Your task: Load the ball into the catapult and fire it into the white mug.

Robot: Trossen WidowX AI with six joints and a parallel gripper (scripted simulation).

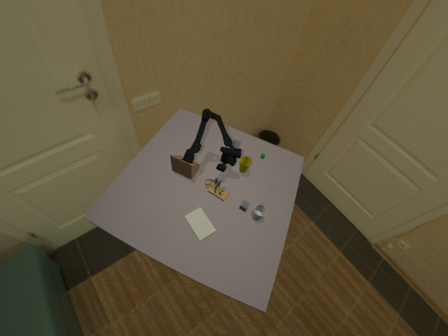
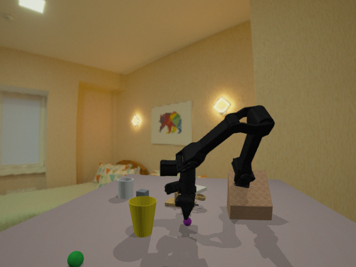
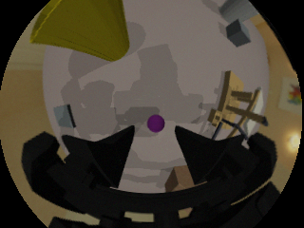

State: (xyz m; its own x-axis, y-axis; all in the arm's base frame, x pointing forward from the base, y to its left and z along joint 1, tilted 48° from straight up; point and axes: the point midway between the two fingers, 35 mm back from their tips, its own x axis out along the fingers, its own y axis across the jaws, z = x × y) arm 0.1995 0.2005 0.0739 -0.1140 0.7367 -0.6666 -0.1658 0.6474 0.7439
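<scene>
two parted fingers of the tool (image 1: pixel 220 167) (image 2: pixel 187 218) (image 3: pixel 155 129), holding nothing, hover over the purple ball (image 2: pixel 187 221) (image 3: pixel 156 123); pickup seems next, requiring centered lowering, then closing.

"What does your lilac-grey table (image 1: pixel 155 217) (image 2: pixel 212 247) (image 3: pixel 161 90) carry?"

"You have the catapult (image 1: pixel 218 192) (image 2: pixel 171 202) (image 3: pixel 230 97), a yellow cup (image 1: pixel 244 164) (image 2: pixel 142 217) (image 3: pixel 90 30), and two balls, purple (image 2: pixel 187 221) (image 3: pixel 156 123) and green (image 1: pixel 262 155) (image 2: pixel 75 259)."

"And your white mug (image 1: pixel 259 212) (image 2: pixel 125 188) (image 3: pixel 237 9)?"

"It stands upright near a grey block (image 1: pixel 244 205) (image 2: pixel 142 192) (image 3: pixel 237 33)."

Left of the bear picture (image 2: pixel 171 123) was a window (image 2: pixel 20 129); a lit lamp (image 2: pixel 136 120) (image 2: pixel 222 105) glowed on either side of it. Yellow walls (image 1: pixel 253 54) (image 2: pixel 304 86) surrounded it, and below it, leftward, lay a patterned pillow (image 2: pixel 107 173).
</scene>
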